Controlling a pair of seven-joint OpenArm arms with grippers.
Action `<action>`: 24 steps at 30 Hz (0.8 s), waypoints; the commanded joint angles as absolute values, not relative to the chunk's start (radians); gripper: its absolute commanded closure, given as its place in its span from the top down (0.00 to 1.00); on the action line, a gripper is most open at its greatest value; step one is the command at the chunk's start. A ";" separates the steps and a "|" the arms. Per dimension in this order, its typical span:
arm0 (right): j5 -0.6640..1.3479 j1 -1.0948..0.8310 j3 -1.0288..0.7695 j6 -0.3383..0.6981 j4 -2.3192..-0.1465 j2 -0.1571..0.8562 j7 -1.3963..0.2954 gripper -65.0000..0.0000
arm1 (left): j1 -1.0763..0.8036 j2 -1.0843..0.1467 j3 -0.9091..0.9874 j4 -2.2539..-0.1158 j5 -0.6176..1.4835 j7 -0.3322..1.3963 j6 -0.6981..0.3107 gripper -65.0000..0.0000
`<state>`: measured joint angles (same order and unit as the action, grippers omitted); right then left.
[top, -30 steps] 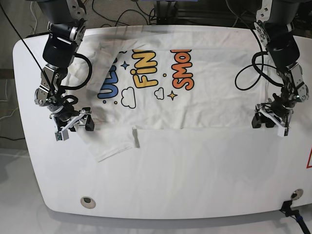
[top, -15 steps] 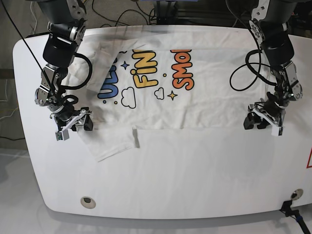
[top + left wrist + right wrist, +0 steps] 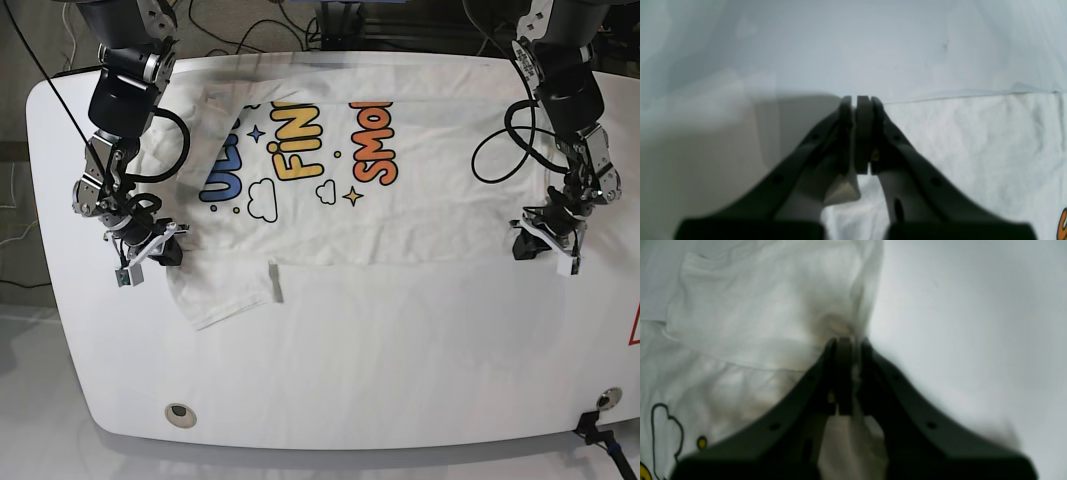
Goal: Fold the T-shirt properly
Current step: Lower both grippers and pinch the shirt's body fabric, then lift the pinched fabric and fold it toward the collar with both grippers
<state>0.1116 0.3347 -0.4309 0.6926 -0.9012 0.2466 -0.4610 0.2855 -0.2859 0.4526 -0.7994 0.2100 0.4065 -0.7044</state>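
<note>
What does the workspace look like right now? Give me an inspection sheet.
Surface: white table, round hole near front.
Job's things: T-shirt partly folded, print up, one sleeve sticking forward.
Clutter: nothing seen.
Grippers: right gripper shut on T-shirt fabric at its edge; left gripper shut at the shirt's edge, grip on cloth unclear.
Cables: black loops along both arms, over the shirt.
Surroundings: cables behind the table.
</note>
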 commanded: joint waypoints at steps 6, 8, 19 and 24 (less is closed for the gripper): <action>0.097 0.372 -0.430 0.698 -0.969 0.271 -0.504 0.00 | 0.269 -0.289 0.453 -0.932 0.170 0.487 -0.698 0.00; 0.101 0.357 -0.433 0.698 -1.047 0.268 -0.568 0.00 | 0.243 -0.288 0.453 -0.993 0.171 0.526 -0.698 0.00; 0.101 0.213 -0.437 0.698 -1.461 0.248 -0.768 0.00 | 0.097 -0.292 0.453 -1.336 0.291 0.682 -0.698 0.00; 0.101 0.104 -0.437 0.698 -1.658 0.229 -0.854 0.00 | 0.012 -0.292 0.453 -1.475 0.291 0.684 -0.698 0.00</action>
